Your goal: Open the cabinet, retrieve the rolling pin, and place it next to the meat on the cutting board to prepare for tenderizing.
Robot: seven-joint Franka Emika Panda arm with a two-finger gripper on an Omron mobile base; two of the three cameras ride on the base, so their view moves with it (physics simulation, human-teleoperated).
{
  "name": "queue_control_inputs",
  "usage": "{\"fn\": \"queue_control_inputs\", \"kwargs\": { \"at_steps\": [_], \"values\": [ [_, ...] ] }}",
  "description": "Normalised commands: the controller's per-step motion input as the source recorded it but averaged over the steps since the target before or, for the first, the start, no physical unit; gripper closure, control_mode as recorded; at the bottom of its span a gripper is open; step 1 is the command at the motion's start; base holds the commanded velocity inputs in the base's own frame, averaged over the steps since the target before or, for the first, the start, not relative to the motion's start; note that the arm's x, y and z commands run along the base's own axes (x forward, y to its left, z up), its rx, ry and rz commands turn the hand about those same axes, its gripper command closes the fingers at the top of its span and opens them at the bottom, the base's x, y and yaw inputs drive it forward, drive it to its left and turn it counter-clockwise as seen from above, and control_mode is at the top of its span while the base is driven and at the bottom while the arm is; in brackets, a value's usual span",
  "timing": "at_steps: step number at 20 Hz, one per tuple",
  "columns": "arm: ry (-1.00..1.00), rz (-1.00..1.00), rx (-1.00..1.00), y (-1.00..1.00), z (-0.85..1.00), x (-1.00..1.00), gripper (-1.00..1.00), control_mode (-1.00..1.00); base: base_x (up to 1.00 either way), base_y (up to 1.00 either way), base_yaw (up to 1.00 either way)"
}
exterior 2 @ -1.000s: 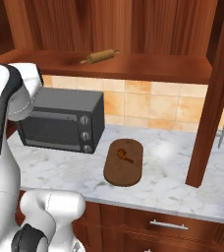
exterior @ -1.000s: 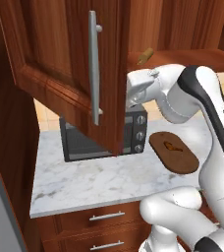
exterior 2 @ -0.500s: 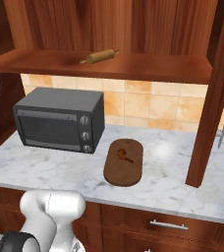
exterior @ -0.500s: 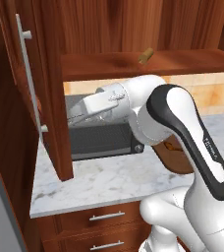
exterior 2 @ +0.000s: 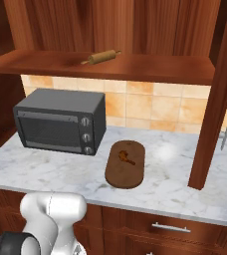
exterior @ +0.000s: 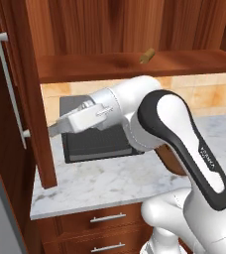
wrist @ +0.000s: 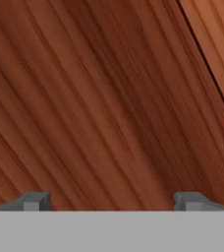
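Note:
The cabinet (exterior: 110,25) stands open, its left door (exterior: 34,99) swung far out with a silver bar handle (exterior: 8,84). On its shelf lies the rolling pin (exterior: 147,55) (exterior 2: 101,57), a slim tan rod. The dark oval cutting board (exterior 2: 126,163) rests on the marble counter with the small orange-brown meat (exterior 2: 125,157) on it. My gripper (exterior: 53,130) reaches left, just short of the left door's inner face. In the hand view the gripper (wrist: 111,202) is open, nothing between its fingertips (wrist: 33,202), with reddish wood close in front.
A dark toaster oven (exterior 2: 60,122) (exterior: 95,144) stands on the counter (exterior 2: 175,189) left of the board. The right cabinet door (exterior 2: 217,99) hangs open over the counter's right part. Drawers with short handles (exterior: 107,217) lie below the counter edge.
The left door has swung much further open to the left. My arm followed it leftward and its forearm and hand have left the right base view. The gripper stays open.

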Motion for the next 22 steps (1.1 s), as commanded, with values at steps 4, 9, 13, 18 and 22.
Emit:
{"fn": "queue_control_inputs", "kwargs": {
  "at_steps": [4,9,13,18,22],
  "values": [
    [-0.11,-0.04,-0.04,0.32,-0.21,0.00,-1.00,-1.00,0.00,0.00,0.00],
    [-0.10,-0.01,0.00,0.39,-0.20,0.00,-1.00,-1.00,0.00,0.00,0.00],
    [-0.11,-0.02,-0.01,-0.03,-0.02,-0.08,-1.00,-1.00,0.00,0.00,0.00],
    [-0.12,-0.13,-0.02,-0.62,0.00,-0.17,-1.00,-1.00,0.00,0.00,0.00],
    [-0.06,-0.23,-0.03,-0.83,0.06,-0.31,-1.00,-1.00,0.00,0.00,0.00]
  ]
}}
